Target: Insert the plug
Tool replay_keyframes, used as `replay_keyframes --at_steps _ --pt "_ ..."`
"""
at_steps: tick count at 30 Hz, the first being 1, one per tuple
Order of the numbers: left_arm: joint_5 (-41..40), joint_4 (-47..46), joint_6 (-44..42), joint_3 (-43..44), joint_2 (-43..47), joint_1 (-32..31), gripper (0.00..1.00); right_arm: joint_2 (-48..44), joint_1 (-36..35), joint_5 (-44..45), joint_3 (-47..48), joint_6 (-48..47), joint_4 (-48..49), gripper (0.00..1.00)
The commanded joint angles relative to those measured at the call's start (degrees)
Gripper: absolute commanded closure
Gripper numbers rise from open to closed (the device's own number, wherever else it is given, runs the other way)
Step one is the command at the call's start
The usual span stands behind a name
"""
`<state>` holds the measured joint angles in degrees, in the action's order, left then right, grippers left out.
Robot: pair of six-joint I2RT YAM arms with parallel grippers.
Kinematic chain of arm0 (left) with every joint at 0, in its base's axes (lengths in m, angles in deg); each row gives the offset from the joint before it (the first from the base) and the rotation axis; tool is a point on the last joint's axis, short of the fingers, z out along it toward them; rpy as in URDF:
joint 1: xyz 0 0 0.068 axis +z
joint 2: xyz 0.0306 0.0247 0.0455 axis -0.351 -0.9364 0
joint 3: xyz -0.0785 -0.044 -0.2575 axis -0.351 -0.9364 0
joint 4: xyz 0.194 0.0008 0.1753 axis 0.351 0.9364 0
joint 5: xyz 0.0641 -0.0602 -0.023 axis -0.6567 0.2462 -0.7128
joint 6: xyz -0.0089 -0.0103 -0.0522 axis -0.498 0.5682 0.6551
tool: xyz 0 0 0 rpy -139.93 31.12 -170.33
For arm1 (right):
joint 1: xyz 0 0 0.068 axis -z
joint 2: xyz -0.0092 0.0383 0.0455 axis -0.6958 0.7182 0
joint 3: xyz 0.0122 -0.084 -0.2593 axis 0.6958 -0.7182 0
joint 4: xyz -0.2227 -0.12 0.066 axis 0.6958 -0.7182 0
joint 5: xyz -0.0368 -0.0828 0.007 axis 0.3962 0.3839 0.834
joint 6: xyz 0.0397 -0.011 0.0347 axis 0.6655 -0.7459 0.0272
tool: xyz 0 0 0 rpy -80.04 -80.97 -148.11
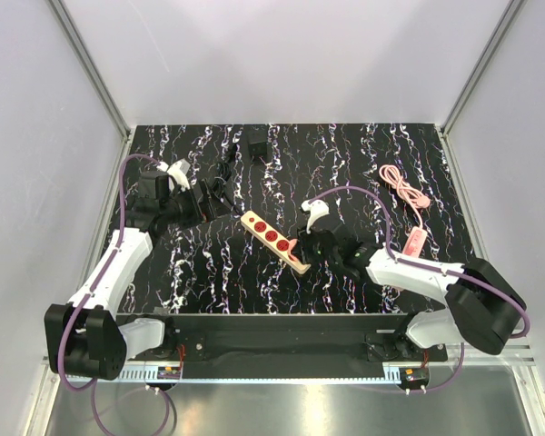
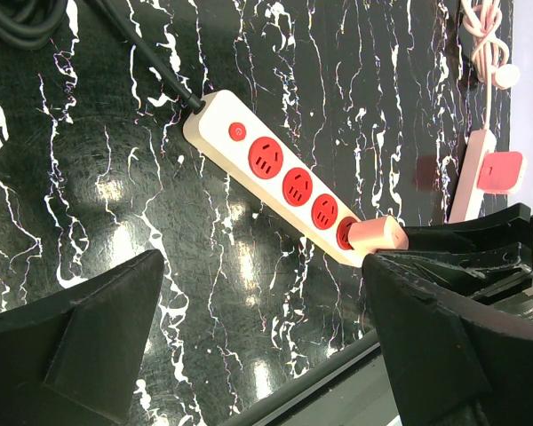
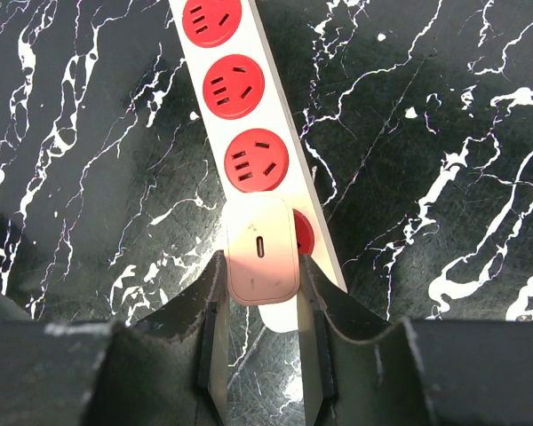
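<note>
A cream power strip [image 1: 271,236] with red round sockets lies at mid table; it also shows in the left wrist view [image 2: 284,186] and the right wrist view [image 3: 240,98]. My right gripper [image 3: 261,263] is shut on a small pink charger plug [image 3: 262,253] with a slot in its back. The plug stands over the strip's last socket, near its free end [image 2: 377,235]; how deep it sits cannot be told. In the top view the right gripper [image 1: 306,245] hides only part of it. My left gripper [image 1: 220,202] is open and empty [image 2: 262,266], above the table by the strip's switch end.
A black boxy plug [image 1: 257,145] with a thin black cord [image 1: 225,171] lies at the far middle. A coiled pink cable [image 1: 404,186] and a pink-and-white bar [image 1: 414,241] lie at the right. Walls enclose the table on three sides.
</note>
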<state>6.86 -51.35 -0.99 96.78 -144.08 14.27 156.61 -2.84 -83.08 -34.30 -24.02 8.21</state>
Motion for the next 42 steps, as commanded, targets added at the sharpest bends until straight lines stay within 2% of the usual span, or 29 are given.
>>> replay_keyframes --at_steps 1,19,30,42 --pt "-0.11 -2.19 -0.73 -0.19 1.92 0.04 0.01 1.65 -0.61 2.76 0.89 -0.49 -1.64 1.00" --pt "-0.02 -2.19 -0.82 -0.36 2.27 0.04 0.01 -2.48 -0.61 3.11 2.56 -0.66 -2.69 1.00" --pt "-0.02 -2.19 -0.82 -0.36 2.18 0.04 0.01 -1.60 -0.61 1.53 4.05 -1.01 -1.29 1.00" --pt "0.25 -2.28 -0.90 -0.36 2.10 0.04 0.01 0.07 -0.61 0.56 1.51 -0.22 3.02 1.00"
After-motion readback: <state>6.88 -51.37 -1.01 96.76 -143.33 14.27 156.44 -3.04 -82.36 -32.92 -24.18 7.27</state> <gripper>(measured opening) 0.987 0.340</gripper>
